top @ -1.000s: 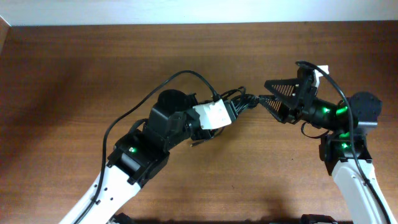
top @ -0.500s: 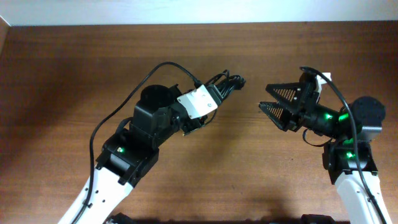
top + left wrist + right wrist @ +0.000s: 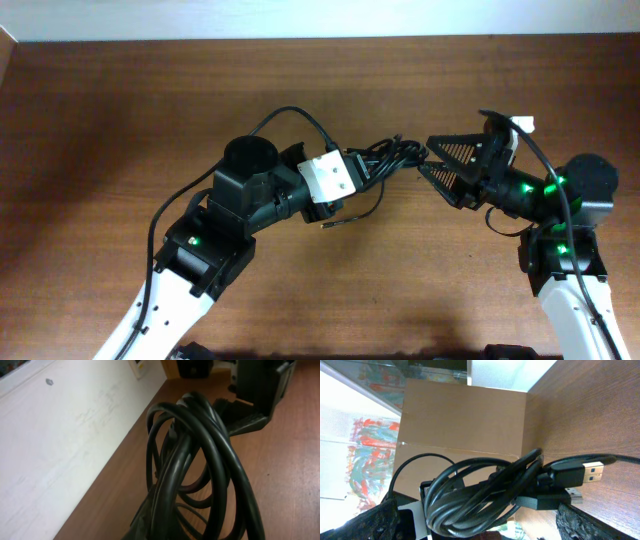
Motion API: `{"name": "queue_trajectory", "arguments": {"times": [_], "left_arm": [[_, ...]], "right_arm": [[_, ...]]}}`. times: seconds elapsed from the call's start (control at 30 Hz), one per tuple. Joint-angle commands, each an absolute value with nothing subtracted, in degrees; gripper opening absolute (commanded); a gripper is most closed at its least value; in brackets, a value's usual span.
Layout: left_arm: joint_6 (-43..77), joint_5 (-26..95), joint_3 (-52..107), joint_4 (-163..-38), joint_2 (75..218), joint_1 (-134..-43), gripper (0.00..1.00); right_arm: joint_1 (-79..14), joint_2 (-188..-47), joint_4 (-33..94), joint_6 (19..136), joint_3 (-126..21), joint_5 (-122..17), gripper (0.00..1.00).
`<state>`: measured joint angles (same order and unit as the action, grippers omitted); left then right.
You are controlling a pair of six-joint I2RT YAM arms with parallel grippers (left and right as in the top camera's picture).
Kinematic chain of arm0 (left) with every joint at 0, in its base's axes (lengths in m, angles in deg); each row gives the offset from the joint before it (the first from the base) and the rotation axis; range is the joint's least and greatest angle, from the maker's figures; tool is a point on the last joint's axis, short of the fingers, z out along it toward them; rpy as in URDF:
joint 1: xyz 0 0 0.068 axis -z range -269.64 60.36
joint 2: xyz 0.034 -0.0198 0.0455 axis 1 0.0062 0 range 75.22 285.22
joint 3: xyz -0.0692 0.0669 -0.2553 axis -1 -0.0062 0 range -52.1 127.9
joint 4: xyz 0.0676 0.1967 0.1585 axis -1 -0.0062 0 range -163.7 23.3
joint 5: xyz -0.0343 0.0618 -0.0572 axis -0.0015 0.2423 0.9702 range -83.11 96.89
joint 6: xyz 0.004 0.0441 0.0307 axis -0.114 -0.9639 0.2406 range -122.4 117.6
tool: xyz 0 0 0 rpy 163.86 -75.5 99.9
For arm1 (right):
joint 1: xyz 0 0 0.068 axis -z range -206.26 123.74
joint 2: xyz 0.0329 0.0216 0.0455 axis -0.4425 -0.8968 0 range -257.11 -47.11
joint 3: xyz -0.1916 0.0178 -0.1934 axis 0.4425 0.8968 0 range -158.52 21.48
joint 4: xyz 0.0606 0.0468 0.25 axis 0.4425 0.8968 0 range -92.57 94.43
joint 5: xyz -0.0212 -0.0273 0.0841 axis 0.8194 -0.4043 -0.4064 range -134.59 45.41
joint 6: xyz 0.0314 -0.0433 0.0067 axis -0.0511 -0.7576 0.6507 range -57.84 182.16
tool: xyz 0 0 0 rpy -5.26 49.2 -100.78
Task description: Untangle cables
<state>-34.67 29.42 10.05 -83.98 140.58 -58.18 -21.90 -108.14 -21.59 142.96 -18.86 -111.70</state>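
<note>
Tabletop: brown wood-grain tabletop [image 3: 120, 120]; no cord lies on it straight and apart from the other, so I judge that nothing is finished.
Left hand: black-and-white left hand [image 3: 362, 168], clamped tight on the base of the cables, holding them near the middle of the tabletop, apparently raised off the wood.
Right hand: black two-finger right hand [image 3: 428, 156], jaws spread wide and empty, with the far end of the bundle at their mouth; no grip taken.
Cables: thin black flexible cables [image 3: 200, 460], wound in several overlapping loops as one bunch between the two hands; which cord is which cannot be told.
Trailing strand: loose black strand [image 3: 360, 210] drooping from the bundle to the wood below the left hand, ending in a small yellowish tip [image 3: 321, 223].
Plug: black plug with a metal shell [image 3: 585, 472], jutting from the coil, a second connector tucked just beneath it.
Done: bundle picked up and offered to the second hand; an early stage, by my reading.
Left: take an end, draw the loops apart, separate the two cords, lay each out.
</note>
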Motion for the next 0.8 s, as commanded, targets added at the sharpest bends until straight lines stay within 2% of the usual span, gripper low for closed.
{"name": "queue_trajectory", "arguments": {"times": [0.0,0.77], "left_arm": [[-34.08,32.69,10.95,-83.02,140.52,-58.31,0.0],[-34.04,34.18,10.95,-85.82,140.52,-58.29,0.0]], "right_arm": [[-21.73,-107.35,-21.62,141.86,-19.36,-110.96,0.99],[-21.73,-107.35,-21.59,141.88,-19.34,-112.47,0.99]]}}
